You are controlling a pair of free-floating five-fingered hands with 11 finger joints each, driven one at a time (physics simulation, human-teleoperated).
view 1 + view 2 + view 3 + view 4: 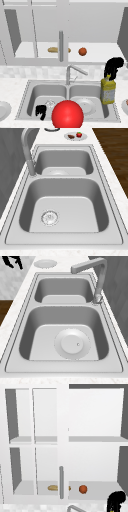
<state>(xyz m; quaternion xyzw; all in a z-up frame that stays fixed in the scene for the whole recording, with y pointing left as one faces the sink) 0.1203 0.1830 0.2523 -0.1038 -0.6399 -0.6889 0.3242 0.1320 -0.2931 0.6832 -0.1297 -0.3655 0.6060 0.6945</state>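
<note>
Clearly the right hand (113, 67) has its fingers curled down onto the top of the yellow bottle (108, 91), which is held upright above the sink's (22, 100) right rim, lifted. Nearby, the left hand (41, 111) hangs idle, fingers curled, beside a red ball (67, 114). An orange (82, 51) and bread (53, 49) lie in the cabinet above.

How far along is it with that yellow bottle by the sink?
Looks done: the reach. The right robot hand is curled round the top of the bottle. In hand: the bottle is upright above the right edge of the sink; it is lifted. Left: everything after the lift, and the plate in the right basin lies untouched. The left robot hand hangs at the sink's front.
</note>
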